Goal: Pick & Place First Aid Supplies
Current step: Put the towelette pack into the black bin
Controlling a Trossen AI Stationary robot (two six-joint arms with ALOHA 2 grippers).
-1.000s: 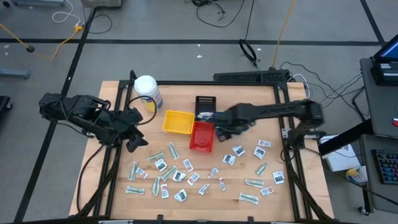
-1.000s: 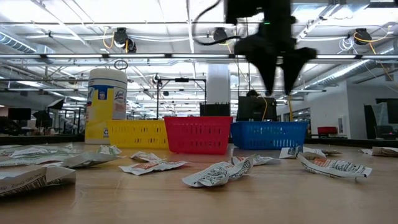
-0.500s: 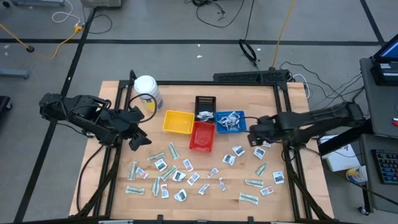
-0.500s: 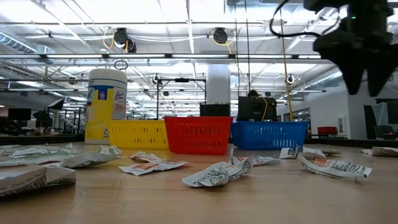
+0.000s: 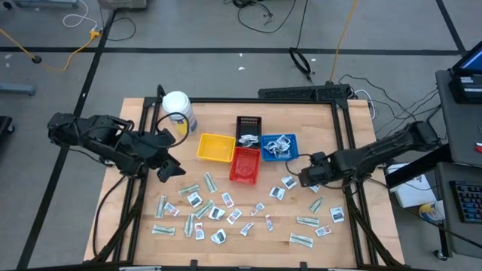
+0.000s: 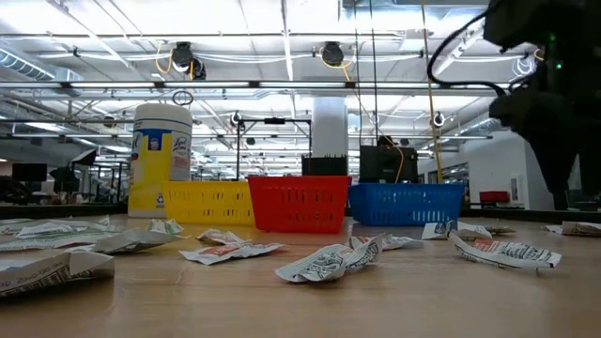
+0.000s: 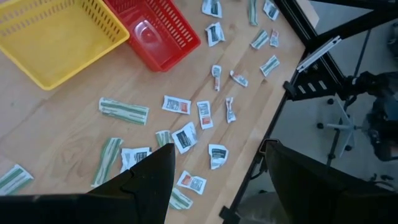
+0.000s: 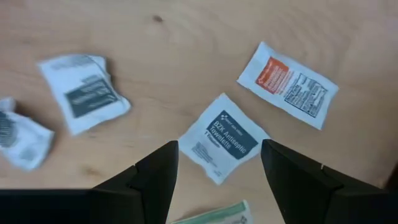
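Observation:
The first aid supplies (image 5: 194, 199) lie scattered flat on the near half of the wooden table, white squares and green-grey strips. More of them fill the blue tray (image 5: 279, 147). My right gripper (image 5: 307, 175) hangs open above the right-hand cluster and points down. Between its fingers, lower down on the table, lies a white square packet with dark print (image 8: 224, 138). A packet with orange print (image 8: 288, 84) lies beside that one. My left gripper (image 5: 167, 169) waits open above the table's left part, tilted down toward the packets (image 7: 185, 135).
A yellow tray (image 5: 215, 147), a red tray (image 5: 244, 164) and a black tray (image 5: 248, 128) stand at mid-table beside the blue one. A white jar with a yellow label (image 5: 179, 110) stands at the far left. A black frame rail (image 5: 351, 203) runs along the right edge.
My right gripper has swung from above the red and blue trays toward the table's right and near edges, sinking lower over the right-hand packets. It has rolled about its own axis and stayed open. The blue tray with its packets has come into view.

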